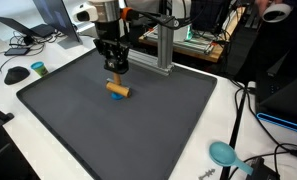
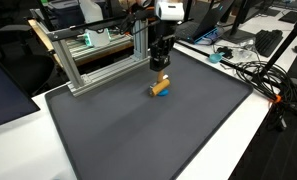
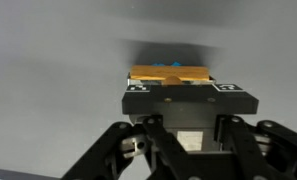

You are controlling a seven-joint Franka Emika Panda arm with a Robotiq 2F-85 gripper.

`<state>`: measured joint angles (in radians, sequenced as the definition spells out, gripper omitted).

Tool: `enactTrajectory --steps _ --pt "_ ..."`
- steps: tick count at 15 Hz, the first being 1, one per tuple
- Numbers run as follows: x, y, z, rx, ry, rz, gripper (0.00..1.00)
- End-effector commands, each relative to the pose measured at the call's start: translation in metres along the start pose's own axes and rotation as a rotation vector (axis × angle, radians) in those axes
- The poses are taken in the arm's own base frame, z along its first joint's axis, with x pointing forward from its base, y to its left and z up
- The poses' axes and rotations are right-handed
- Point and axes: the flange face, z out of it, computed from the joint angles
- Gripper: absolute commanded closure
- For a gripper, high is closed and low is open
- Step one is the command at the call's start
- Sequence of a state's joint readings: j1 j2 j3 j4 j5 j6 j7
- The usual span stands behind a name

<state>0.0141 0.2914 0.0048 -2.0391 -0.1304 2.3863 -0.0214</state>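
My fingers (image 1: 114,68) are closed on the upright handle of a wooden roller (image 1: 118,90), gripping it from above. In the wrist view the roller (image 3: 169,73) sits just beyond the tips, not betw. the two pads (image 3: 138,89). It lies crosswise to me, w/ a bit of blue showing at its far edge. My fingertips are well above the mat, w/ the roller's cylinder below them.

In both exterior views the roller shows as a short tan cylinder-ish piece, tilted, w/ blue at its lower end (image 2: 160,88). It's in the back half of the dark grey mat (image 1: 168,125), near the mat's rear edge and approx. centred side to side. My arm comes straight down over it.

The mat covers most of the white tabletop (image 1: 13,150). Just behind me stands an aluminium frame (image 2: 88,62), its foot on the mat's rear edge, near the roller but not touching it.

Off the mat: a teal round-headed item (image 1: 224,153) at one front corner. A black mouse (image 1: 16,74) and a small teal tub (image 1: 38,68) are well apart from the roller on the opposite side. A bundle of cables (image 2: 256,72) runs along the tabletop past the mat's edge.
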Motion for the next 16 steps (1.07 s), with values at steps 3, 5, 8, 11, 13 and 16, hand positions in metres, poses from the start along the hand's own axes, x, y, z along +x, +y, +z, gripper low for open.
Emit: enactTrajectory --steps 3,5,8,11,13,16 --pt "-0.031 0.000 0.044 0.031 -0.152 -0.019 0.78" --pt "-0.032 0.001 0.043 0.031 -0.158 -0.021 0.78" --pt "-0.033 0.002 0.042 0.034 -0.189 -0.027 0.78" --pt "-0.043 0.009 0.045 0.050 -0.308 -0.030 0.78" --pt "-0.050 0.015 0.037 0.078 -0.400 -0.048 0.78" --pt "-0.053 0.027 0.010 0.041 -0.362 -0.064 0.78"
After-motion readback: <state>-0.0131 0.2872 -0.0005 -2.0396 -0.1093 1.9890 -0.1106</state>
